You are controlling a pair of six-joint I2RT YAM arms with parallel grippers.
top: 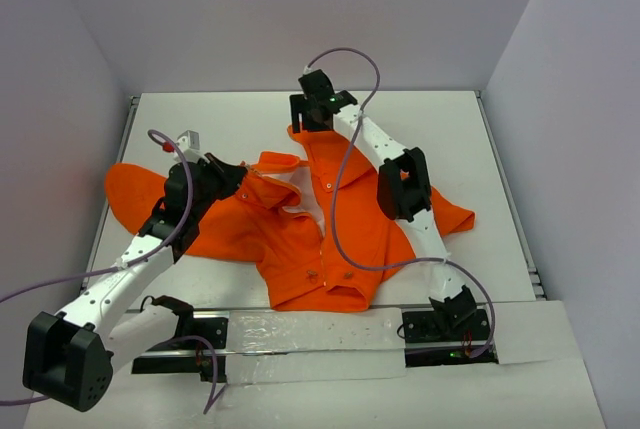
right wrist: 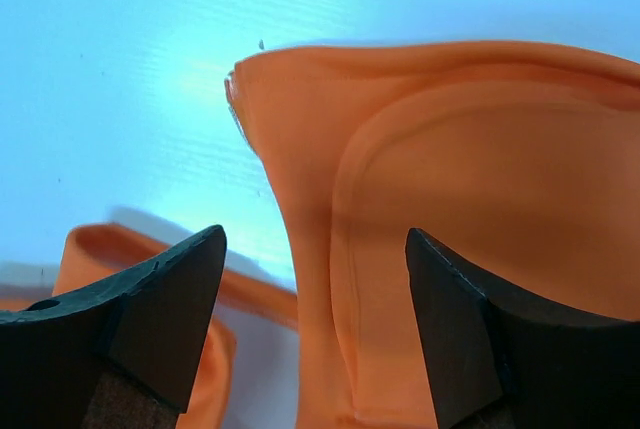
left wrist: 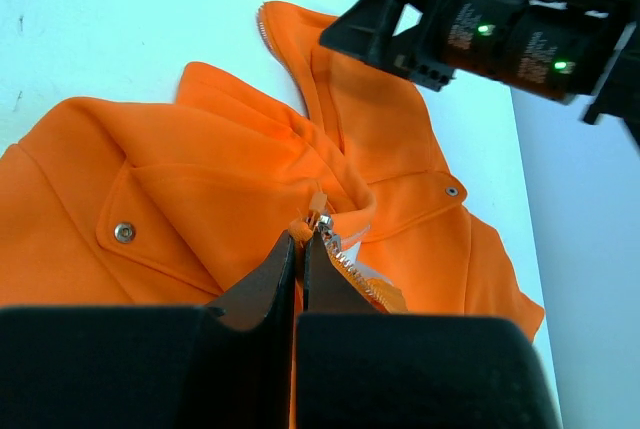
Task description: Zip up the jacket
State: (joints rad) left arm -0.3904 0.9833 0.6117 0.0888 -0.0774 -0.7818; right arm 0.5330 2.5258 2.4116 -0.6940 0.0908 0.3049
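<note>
Left gripper (left wrist: pixel 300 241): one; fingers pressed together, tips right against the zipper slider (left wrist: pixel 323 220); whether a pull tab is nipped between them cannot be told. Right gripper (right wrist: pixel 314 236): one; jaws spread wide over the far top edge of the garment, nothing clamped. Jacket (top: pixel 330 244): one, bright orange, lying in the middle of the table (top: pixel 480 149) between the two arms, hem toward the arm bases, collar end toward the far side beneath the right gripper, a sleeve or hood trailing off to the left. Zipper teeth (left wrist: pixel 352 269): two runs visible, one emerging just beside the left fingertips, the other at the top edge of the opposite panel, by the right gripper. Snaps: two in the left wrist view, the left snap (left wrist: pixel 124 232) on a pocket flap, the right snap (left wrist: pixel 452 191) on the opposite panel. Pale lining (top: pixel 300 194): one patch, where the upper front gapes. Step judged in hand: drawing the slider up the track, lower front apparently joined, upper part open. Next move likely calls for the right jaws to close on the top edge and hold it taut while the left draws the slider toward it, in line with the teeth.
</note>
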